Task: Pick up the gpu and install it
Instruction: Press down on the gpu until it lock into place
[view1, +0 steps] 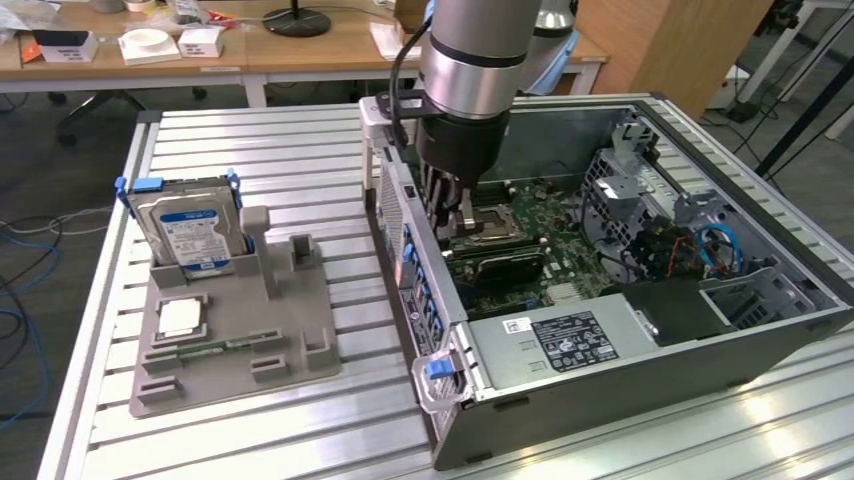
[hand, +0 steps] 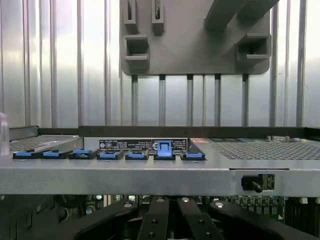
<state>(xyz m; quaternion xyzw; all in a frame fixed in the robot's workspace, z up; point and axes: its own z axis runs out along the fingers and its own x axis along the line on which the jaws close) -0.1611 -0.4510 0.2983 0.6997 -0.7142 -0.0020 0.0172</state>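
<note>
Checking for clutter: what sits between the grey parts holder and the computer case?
Nothing; only bare slotted table separates the grey parts holder and the computer case, in the exterior view and the wrist view alike.

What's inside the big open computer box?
Inside the computer case you can see a green motherboard, blue cables and the robot's shut gripper. The arm covers what lies beneath it.
</note>
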